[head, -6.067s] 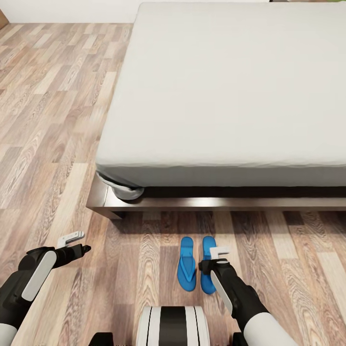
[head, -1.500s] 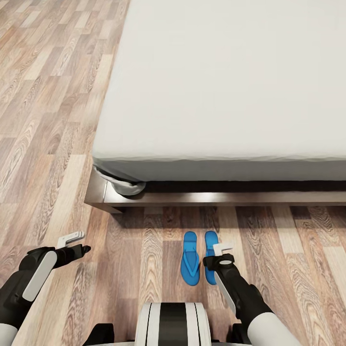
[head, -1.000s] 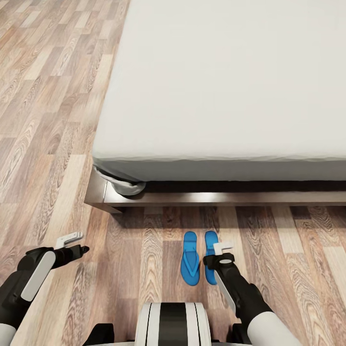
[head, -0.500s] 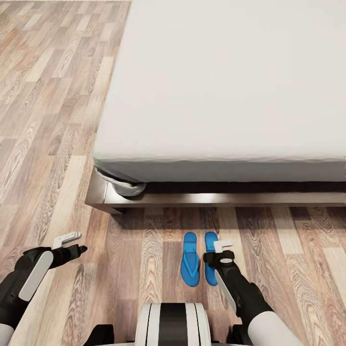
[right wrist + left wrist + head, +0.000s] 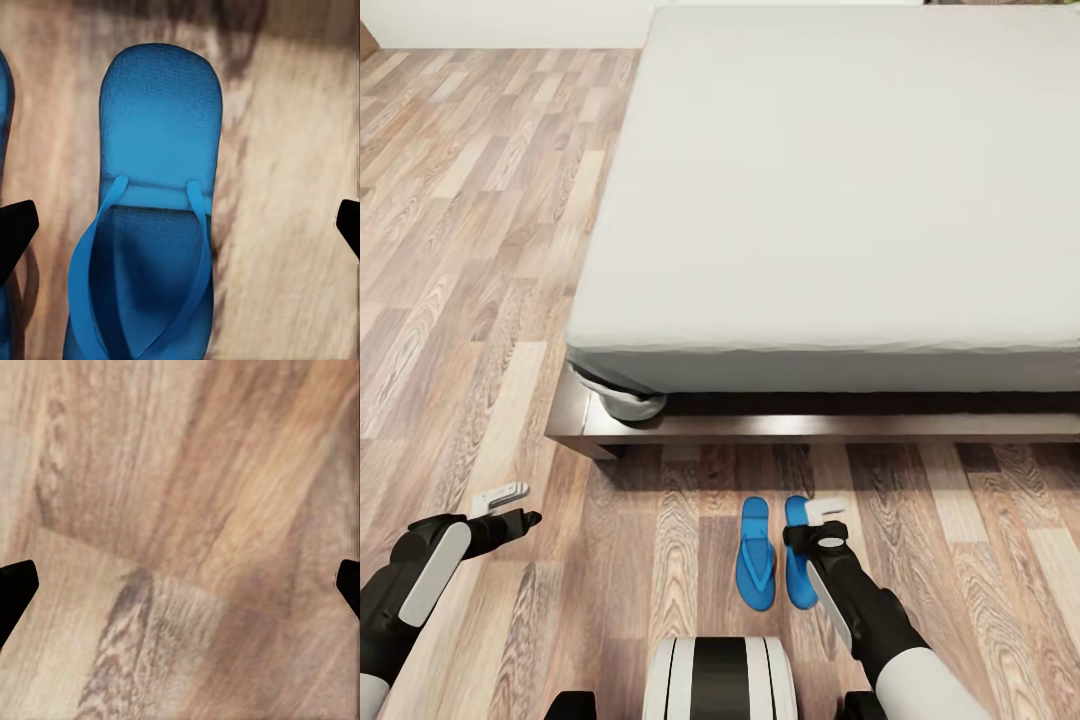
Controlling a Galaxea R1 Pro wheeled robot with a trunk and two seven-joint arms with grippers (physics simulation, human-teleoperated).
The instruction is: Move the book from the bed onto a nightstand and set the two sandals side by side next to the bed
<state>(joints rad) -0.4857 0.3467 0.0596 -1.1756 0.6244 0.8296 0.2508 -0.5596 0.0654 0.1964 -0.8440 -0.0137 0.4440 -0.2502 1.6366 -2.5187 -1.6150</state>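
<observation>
From my head camera, two bright blue flat sandals (image 5: 772,553) lie side by side on the light wood-plank floor (image 5: 470,300) at lower centre, near the large bed's dark brown frame (image 5: 810,428) and pale grey mattress (image 5: 840,190). My right gripper (image 5: 818,520) hangs over the right-hand sandal (image 5: 150,225), fingers spread apart. My left gripper (image 5: 508,506), lower left, is spread over bare planks.
</observation>
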